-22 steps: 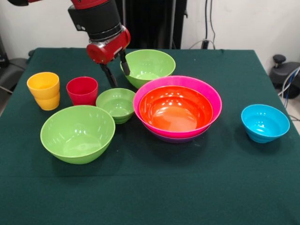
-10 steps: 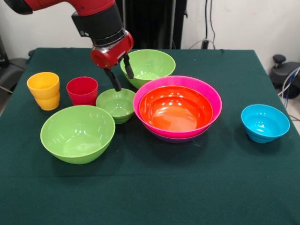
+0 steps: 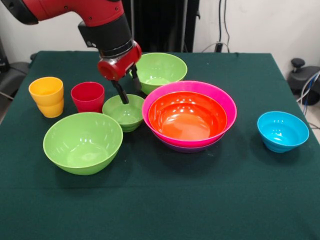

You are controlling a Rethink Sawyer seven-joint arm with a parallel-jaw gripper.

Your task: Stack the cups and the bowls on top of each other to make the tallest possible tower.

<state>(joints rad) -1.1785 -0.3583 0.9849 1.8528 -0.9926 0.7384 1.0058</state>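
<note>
My gripper is open and hangs over the far rim of the small lime green bowl, one finger dipping just inside it. To its left stand a red cup and a yellow cup. One large green bowl sits at the front left and another at the back, behind the gripper. The tower is an orange bowl nested in a pink bowl, with a purple bowl's edge showing beneath. A sky blue bowl sits alone at the right.
All of it rests on a dark green tablecloth. A black stand and cables are off the table's right edge.
The gripper has come down and nearer, from beside the back green bowl to the small green bowl's far rim. No bowl or cup has moved.
</note>
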